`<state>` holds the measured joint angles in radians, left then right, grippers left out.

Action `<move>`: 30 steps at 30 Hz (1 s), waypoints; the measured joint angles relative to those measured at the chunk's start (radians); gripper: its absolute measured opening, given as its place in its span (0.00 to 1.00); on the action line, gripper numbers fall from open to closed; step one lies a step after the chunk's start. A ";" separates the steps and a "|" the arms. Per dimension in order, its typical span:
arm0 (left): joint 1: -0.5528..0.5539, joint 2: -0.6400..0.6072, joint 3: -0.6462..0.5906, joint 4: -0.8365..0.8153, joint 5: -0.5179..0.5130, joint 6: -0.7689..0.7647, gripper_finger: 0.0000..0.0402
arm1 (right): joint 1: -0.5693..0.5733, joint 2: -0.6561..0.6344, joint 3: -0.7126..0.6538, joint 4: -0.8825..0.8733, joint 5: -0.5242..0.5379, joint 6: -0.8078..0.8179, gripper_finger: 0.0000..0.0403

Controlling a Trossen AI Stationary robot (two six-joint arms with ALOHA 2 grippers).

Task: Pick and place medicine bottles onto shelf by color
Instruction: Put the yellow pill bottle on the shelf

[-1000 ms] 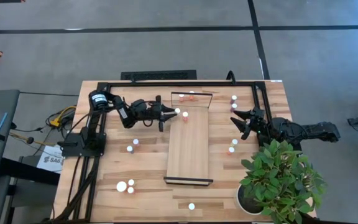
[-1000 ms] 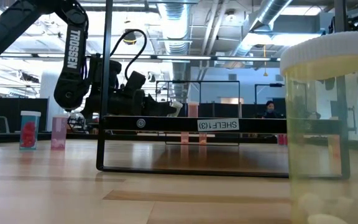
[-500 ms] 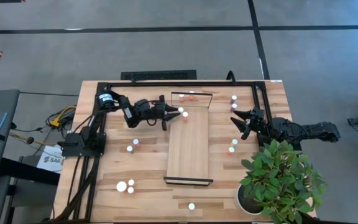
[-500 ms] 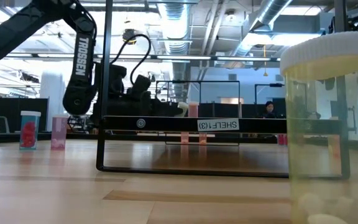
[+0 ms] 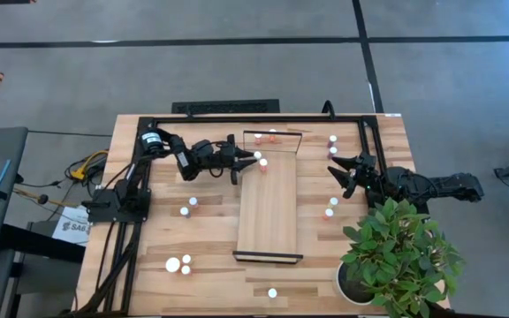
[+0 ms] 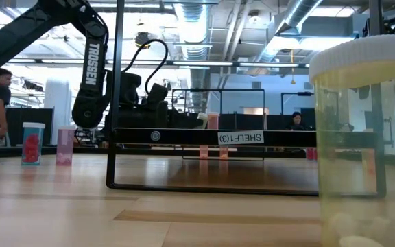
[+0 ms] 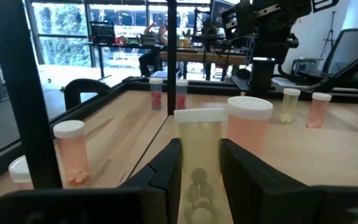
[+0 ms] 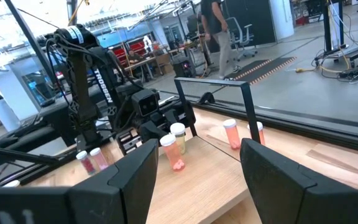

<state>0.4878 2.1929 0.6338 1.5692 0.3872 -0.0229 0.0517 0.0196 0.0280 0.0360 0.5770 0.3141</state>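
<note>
Left gripper (image 7: 200, 165) clamped on yellowish bottle (image 7: 199, 158) over shelf (image 5: 269, 208) edge, right gripper (image 8: 194, 162) apparently spread, idle.

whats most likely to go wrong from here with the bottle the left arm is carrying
1. The left tool holds a yellowish bottle right beside a pink bottle standing on the shelf; setting it down could knock that one over.
2. The shelf's dark end rail is close by, so the arm could clip it.
3. The neighbour is pink, so placing here may break the colour sorting.
</note>
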 joint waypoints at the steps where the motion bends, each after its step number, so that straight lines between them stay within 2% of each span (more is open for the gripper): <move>1: 0.000 0.000 0.000 0.000 0.000 -0.002 0.21 | 0.000 0.000 0.000 0.000 0.000 0.000 0.62; 9: 0.001 0.000 -0.001 -0.008 0.001 -0.002 0.26 | 0.000 0.000 0.000 0.000 0.000 0.000 0.62; 30: 0.018 0.003 -0.028 -0.004 0.021 -0.025 0.26 | 0.000 0.000 0.000 0.000 0.000 0.000 0.62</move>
<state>0.5060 2.1960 0.6054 1.5651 0.4082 -0.0482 0.0517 0.0196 0.0280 0.0360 0.5770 0.3141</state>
